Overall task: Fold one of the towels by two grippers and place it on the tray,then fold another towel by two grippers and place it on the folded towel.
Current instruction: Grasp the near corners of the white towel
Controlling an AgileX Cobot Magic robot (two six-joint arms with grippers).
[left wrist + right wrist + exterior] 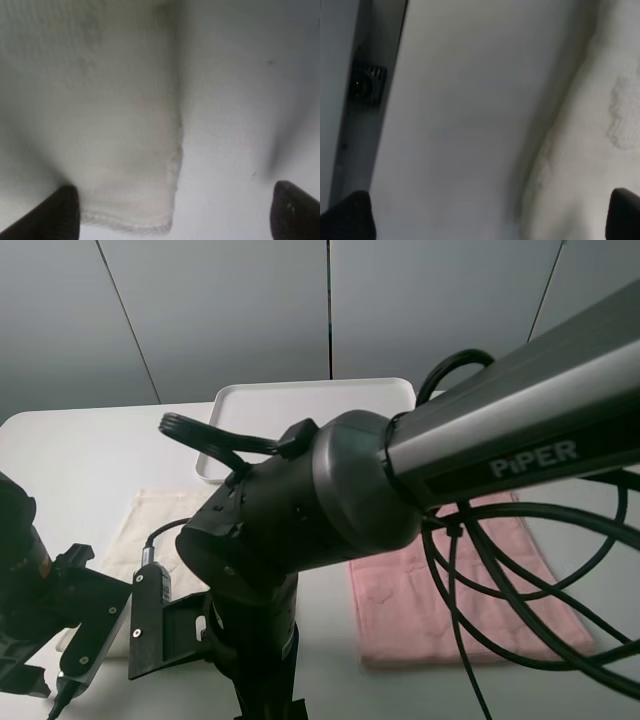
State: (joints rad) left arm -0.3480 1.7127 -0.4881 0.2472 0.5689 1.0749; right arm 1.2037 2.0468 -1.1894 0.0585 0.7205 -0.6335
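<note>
Cream towel [165, 515] flat on the desk [70, 460], near side of the white tray [300, 400], pink towel [400, 620] alongside. Left gripper [180, 215] low over its corner, jaws wide apart, empty. Right gripper [487, 220] by its edge, jaws likewise apart.

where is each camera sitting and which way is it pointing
Exterior high: mounted high, looking down over the table at the tray, cream towel and pink towel; the right arm blocks the middle, the left arm shows lower left.
Left wrist: on the left arm, looking down at a cream towel corner; the left gripper shows, open.
Right wrist: on the right arm, looking down at table and a cream towel edge; the right gripper shows, open.
Shared: all three see the cream towel.
</note>
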